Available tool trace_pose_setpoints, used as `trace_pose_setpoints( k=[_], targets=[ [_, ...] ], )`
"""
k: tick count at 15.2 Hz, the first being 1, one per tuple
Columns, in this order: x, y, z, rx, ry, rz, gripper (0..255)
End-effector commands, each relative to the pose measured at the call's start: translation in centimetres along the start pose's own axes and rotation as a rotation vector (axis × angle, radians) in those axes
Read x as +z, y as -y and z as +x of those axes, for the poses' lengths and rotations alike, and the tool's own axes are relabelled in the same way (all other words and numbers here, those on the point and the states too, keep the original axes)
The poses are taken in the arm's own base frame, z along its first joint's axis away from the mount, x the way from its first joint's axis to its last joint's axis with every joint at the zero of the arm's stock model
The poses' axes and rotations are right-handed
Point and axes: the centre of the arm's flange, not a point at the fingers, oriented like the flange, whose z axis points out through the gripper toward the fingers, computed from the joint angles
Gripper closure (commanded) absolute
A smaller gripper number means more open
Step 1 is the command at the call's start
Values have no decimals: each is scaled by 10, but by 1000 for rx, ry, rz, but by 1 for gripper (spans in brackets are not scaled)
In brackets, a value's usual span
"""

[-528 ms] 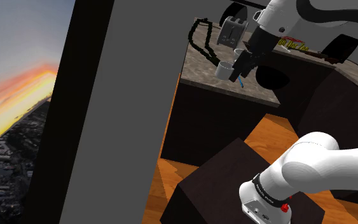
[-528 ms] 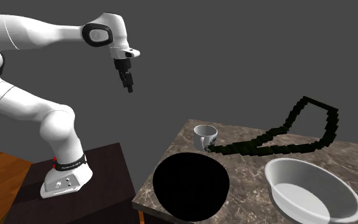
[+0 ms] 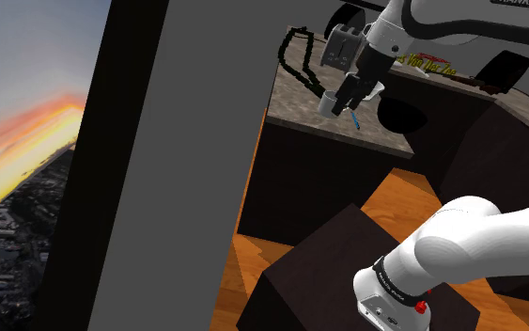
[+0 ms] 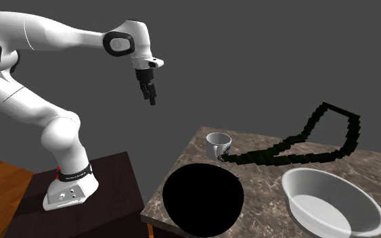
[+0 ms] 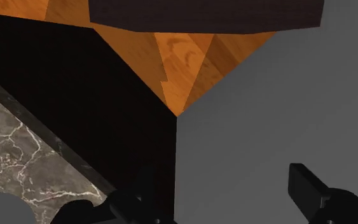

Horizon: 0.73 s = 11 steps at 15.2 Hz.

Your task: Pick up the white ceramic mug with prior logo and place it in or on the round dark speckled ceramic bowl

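End effector (image 4: 152, 99) is held wide and empty, presumably so the white mug (image 4: 218, 145), below and apart, can be straddled.

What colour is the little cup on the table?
The mug is white, seen best in the second exterior view.

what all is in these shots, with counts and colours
mug: one, white, on the counter at the cord's end
bowl: one, black, round, at the counter's near edge in the second exterior view
basin: one, pale grey, on the counter at that view's right
cord: one, black, looped across the counter
appliance: one, grey, slotted, at the counter's back
counter: one, brown marbled top
stand: one, dark box on wood floor
arm: one, white
pincer: one, black, open, in the air higher than the mug
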Motion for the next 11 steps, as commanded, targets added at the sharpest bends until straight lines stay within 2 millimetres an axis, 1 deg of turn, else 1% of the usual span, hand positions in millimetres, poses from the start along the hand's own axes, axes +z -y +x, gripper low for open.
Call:
trace_pose_setpoints(
  k=[1, 11],
  targets=[
    [9, -18, 13, 4, 0, -9, 0],
    [49, -116, 82, 25, 1, -51, 0]
  ],
)
